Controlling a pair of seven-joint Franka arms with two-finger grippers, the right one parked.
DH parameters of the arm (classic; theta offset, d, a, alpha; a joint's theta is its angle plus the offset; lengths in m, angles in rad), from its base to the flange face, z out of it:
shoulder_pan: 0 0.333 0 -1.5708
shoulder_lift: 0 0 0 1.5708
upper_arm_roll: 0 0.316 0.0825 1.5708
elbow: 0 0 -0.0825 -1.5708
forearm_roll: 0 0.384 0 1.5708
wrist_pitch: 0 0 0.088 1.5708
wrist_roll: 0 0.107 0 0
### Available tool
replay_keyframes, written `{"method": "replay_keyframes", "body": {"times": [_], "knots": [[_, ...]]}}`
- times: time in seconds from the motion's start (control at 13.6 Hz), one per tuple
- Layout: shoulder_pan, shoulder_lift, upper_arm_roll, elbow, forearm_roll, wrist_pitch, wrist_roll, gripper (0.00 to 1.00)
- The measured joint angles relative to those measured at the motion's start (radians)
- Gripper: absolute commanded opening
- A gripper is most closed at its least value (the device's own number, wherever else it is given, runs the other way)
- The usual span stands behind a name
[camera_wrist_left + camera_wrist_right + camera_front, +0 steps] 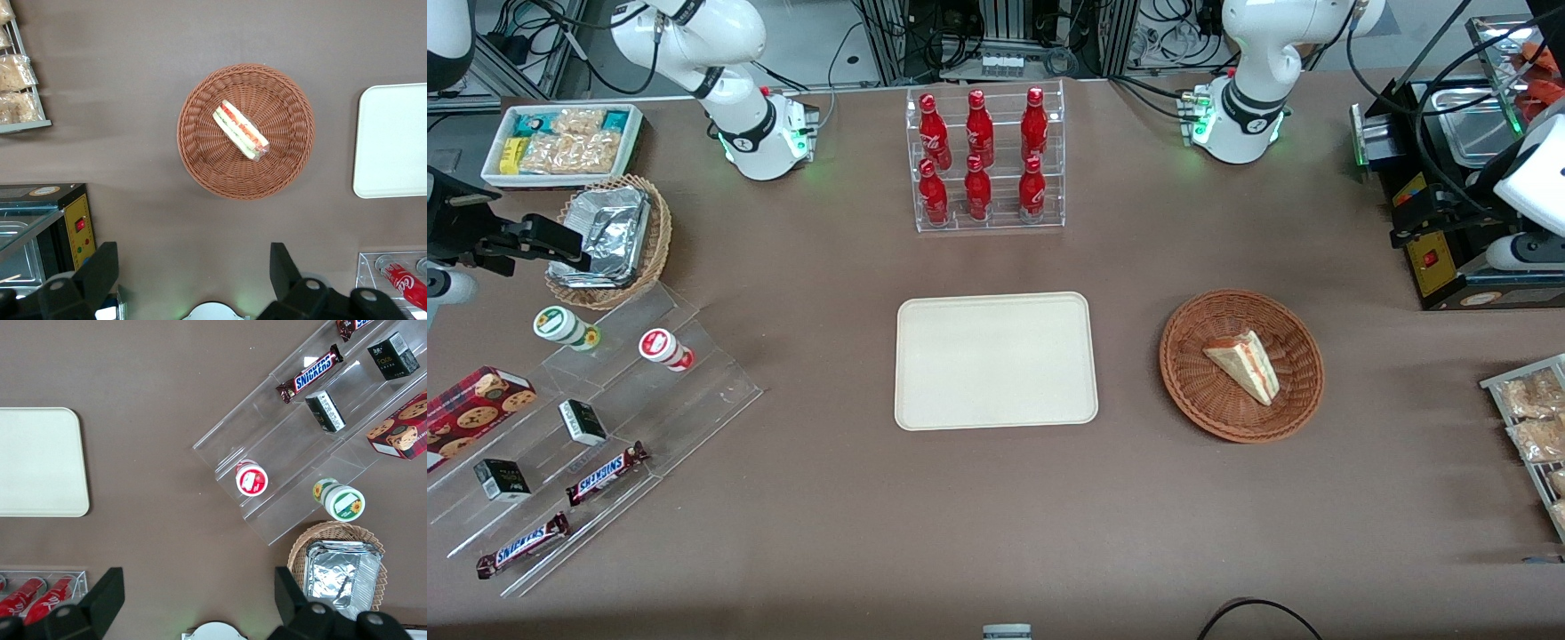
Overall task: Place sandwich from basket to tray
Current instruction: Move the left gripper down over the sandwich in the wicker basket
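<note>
Brown surface (pixel 996 516) carrying the cream tray (pixel 996 361), bare, beside the reddish wicker basket (pixel 1192 373). Sandwich (pixel 1245 364) lies inside the basket, filling edge visible from the wrist. Tool (pixel 193 270) hangs high above the surface near the basket, fingers (pixel 100 270) spread wide, grasping nothing.
</note>
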Motion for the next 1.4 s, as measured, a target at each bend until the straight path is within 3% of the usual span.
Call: {"method": "replay_keyframes", "body": {"times": [0.44, 0.59, 0.88, 1.4], "knots": [[-0.001, 0.018, 0.000, -0.032, 0.000, 0.018, 0.015, 1.00], [-0.001, 0.046, 0.000, -0.082, 0.000, 0.099, 0.005, 1.00], [-0.022, 0.062, -0.004, -0.325, 0.000, 0.417, -0.223, 1.00], [-0.081, 0.091, -0.009, -0.619, 0.000, 0.795, -0.694, 1.00]]}}
